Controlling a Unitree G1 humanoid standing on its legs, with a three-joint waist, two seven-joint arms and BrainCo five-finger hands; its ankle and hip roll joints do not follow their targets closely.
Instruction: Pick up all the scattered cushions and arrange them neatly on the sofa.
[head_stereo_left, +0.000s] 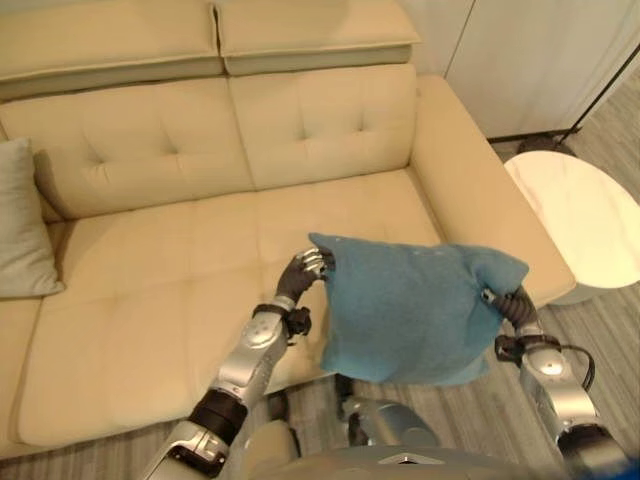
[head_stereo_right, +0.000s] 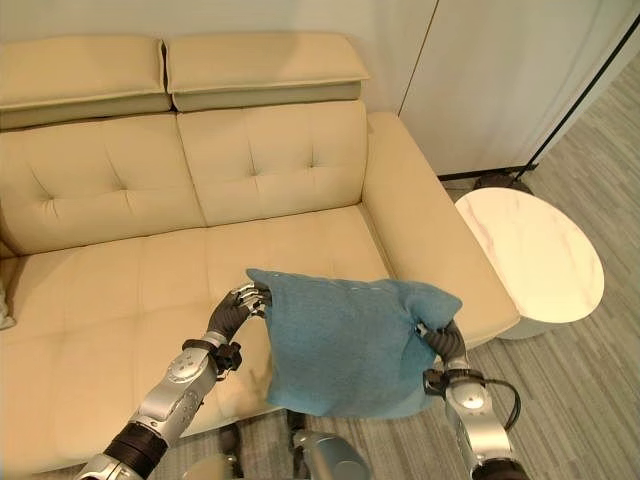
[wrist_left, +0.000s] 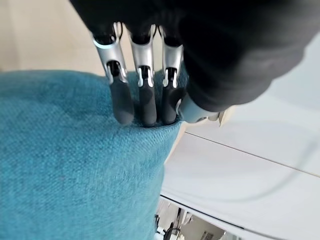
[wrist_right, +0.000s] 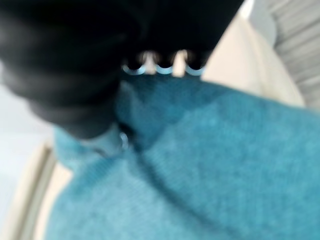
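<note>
A teal cushion (head_stereo_left: 405, 310) hangs in the air between my two hands, over the front edge of the beige sofa (head_stereo_left: 150, 260). My left hand (head_stereo_left: 305, 272) grips its upper left corner; the left wrist view has the fingers (wrist_left: 145, 100) curled down onto the teal cloth (wrist_left: 75, 160). My right hand (head_stereo_left: 505, 303) holds the upper right corner, its fingers curled into the fabric (wrist_right: 200, 170). A pale grey cushion (head_stereo_left: 22, 225) leans upright at the far left of the sofa seat.
A round white side table (head_stereo_left: 585, 215) stands right of the sofa's arm (head_stereo_left: 480, 190). Behind it are white wall panels (head_stereo_right: 500, 70) and a thin black pole (head_stereo_left: 610, 80). Grey wood floor (head_stereo_right: 600, 400) lies in front.
</note>
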